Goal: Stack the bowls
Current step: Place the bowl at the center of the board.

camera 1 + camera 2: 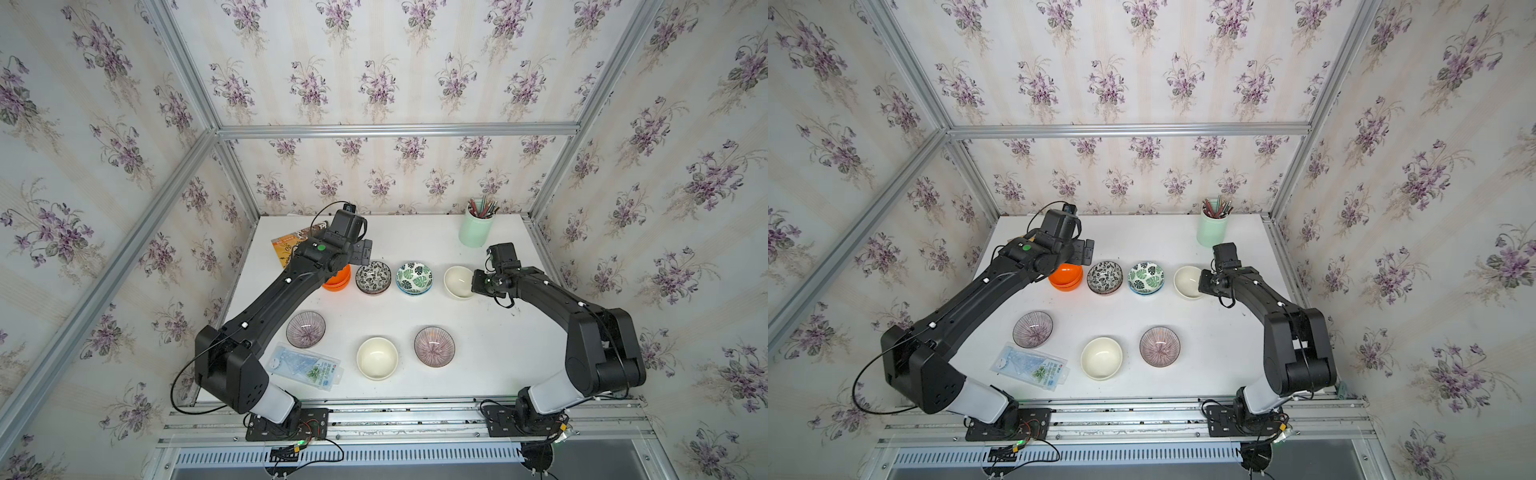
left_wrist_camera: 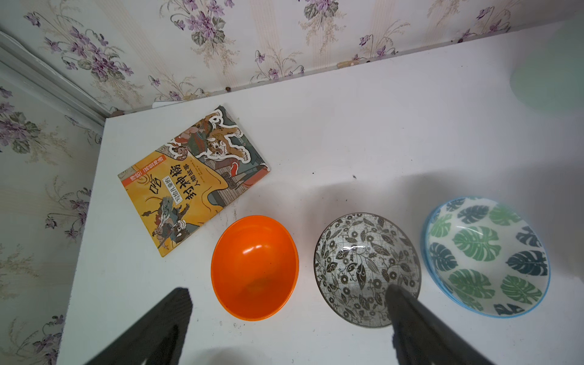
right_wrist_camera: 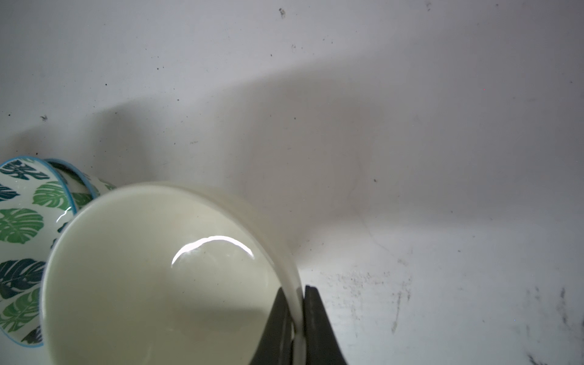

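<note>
- Left wrist view: the left gripper (image 2: 286, 287) hangs above the far left part of the table (image 1: 419, 241), its two dark fingers (image 2: 170, 319) spread wide and holding nothing. The orange bowls (image 2: 254, 267), nested as a pair, sit on the table below the gap.
- In both top views the left arm (image 1: 270, 307) reaches in a long, low slant from its base at the near edge. Its wrist is bent down above the orange pair.
- A picture book (image 2: 192, 180) lies flat just beyond the orange pair, towards the far left corner.
- The far row runs on rightward with a black-white leaf bowl (image 1: 373, 276), then the green leaf bowls (image 1: 414, 277). The right wrist view shows two blue rims, one inside the other.
- The near row has a purple striped bowl (image 1: 306, 329), a cream bowl (image 1: 377, 358) and a second purple striped bowl (image 1: 434, 346), all single, upright and apart. A clear plastic packet (image 1: 305, 365) lies near the left arm's base.
- A mint pencil cup (image 1: 476, 228) stands in the far right corner.
- The right arm (image 1: 552, 299) folds at the elbow and points inward, towards the right end of the far row.
- The right gripper (image 3: 297, 300) pinches the wall of the far cream bowl (image 3: 158, 275), one finger inside the rim and one outside. This bowl is just beside the green pair; I cannot tell whether it rests on the table.
</note>
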Robot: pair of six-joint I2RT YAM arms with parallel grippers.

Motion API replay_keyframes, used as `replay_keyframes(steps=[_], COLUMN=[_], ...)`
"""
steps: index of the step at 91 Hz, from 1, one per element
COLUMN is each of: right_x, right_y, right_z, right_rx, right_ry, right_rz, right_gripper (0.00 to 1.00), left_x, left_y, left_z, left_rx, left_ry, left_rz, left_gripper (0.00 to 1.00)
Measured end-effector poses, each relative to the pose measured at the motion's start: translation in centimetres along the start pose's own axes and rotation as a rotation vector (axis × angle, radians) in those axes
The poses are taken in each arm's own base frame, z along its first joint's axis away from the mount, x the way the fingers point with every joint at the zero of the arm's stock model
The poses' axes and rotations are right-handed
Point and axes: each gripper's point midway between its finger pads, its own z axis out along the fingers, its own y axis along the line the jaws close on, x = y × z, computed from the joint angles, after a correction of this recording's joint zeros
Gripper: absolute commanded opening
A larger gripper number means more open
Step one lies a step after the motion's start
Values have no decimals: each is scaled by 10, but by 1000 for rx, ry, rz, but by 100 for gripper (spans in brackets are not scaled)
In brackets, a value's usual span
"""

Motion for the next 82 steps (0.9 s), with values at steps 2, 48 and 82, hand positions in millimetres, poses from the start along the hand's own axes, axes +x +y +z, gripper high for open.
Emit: replay_keyframes(steps=[2, 48, 82], right_x=[-1, -5, -5], right_y=[0, 1, 4], right_z=[1, 23, 27], right_rx=[-1, 23, 15], right_ry=[-1, 30, 25], right_rz=[0, -19, -37], right_gripper=[3, 7, 17], left_x=[2, 12, 14], left_y=[-1, 4, 6], left_z=[2, 8, 10], left_rx=[0, -16, -22], left_ry=[11, 60, 70], left_rz=[-1, -14, -19], left_gripper=[100, 99, 100])
